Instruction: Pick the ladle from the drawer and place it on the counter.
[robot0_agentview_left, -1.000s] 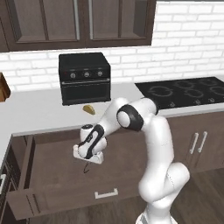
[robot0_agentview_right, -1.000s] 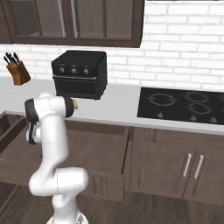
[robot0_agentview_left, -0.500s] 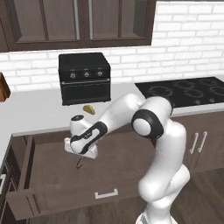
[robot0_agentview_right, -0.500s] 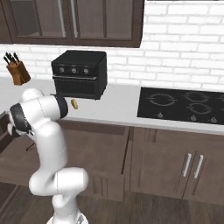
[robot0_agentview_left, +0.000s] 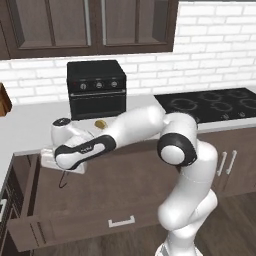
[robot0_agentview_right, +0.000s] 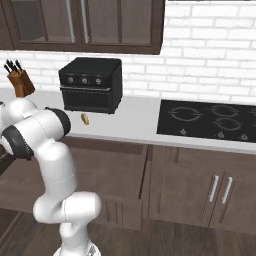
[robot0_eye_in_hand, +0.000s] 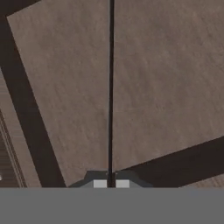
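As the arm has swung toward 9 o'clock, the pincer (robot0_eye_in_hand: 111, 183), clamped on the ladle (robot0_agentview_left: 62, 179), hangs it above the drawer (robot0_agentview_left: 75, 200); transfer to the surface (robot0_agentview_left: 30, 127) remains.

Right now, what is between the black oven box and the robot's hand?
In the left base view, the small yellow wedge lies on the white counter between the toaster oven and the gripper, which holds the ladle.

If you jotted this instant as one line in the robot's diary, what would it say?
phase: lifting | gripper: shut on ladle handle | ladle: hanging above open drawer | counter: ladle not placed yet
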